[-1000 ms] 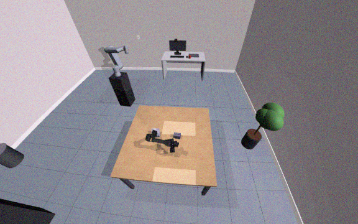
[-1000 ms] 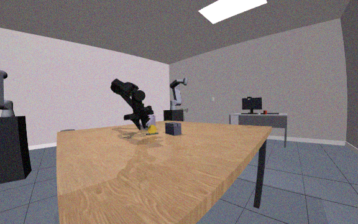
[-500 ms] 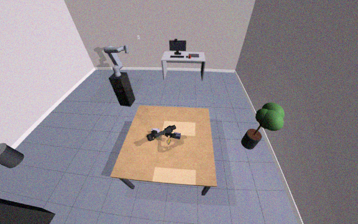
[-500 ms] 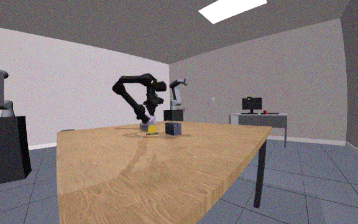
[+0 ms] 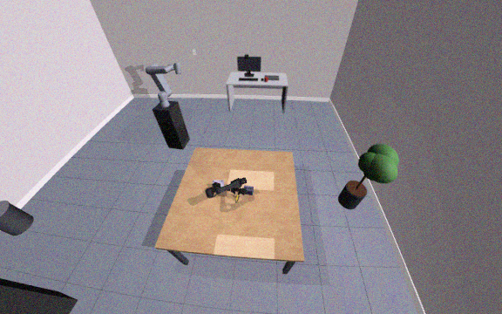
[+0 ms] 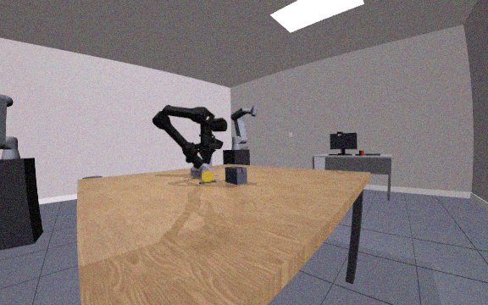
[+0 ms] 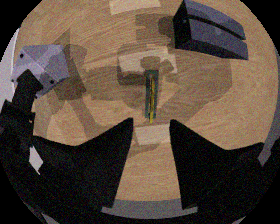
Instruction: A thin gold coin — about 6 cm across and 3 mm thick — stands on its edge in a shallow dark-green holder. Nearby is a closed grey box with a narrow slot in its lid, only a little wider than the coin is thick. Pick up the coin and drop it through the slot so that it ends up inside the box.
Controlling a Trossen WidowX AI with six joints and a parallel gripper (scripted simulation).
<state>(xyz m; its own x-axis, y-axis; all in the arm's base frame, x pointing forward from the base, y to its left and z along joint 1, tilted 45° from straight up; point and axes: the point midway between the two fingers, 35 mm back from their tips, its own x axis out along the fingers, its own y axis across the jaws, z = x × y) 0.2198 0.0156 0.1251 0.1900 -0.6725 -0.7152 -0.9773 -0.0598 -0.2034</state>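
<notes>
The gold coin stands on edge in the dark-green holder on the table. In the wrist view it is a thin upright strip, with its faces towards left and right. My gripper is partly open and empty. It hangs above the table, and its fingertips appear either side of the coin's lower end in the wrist view; the exact height is hard to tell. The closed grey box stands beyond the coin to the right in the wrist view, with its dark slot running along the lid.
The arm's light grey base plate is left of the holder in the wrist view. The wooden table carries everything. Arm shadows and bright light patches lie across it. A desk and another arm on a pedestal stand farther off.
</notes>
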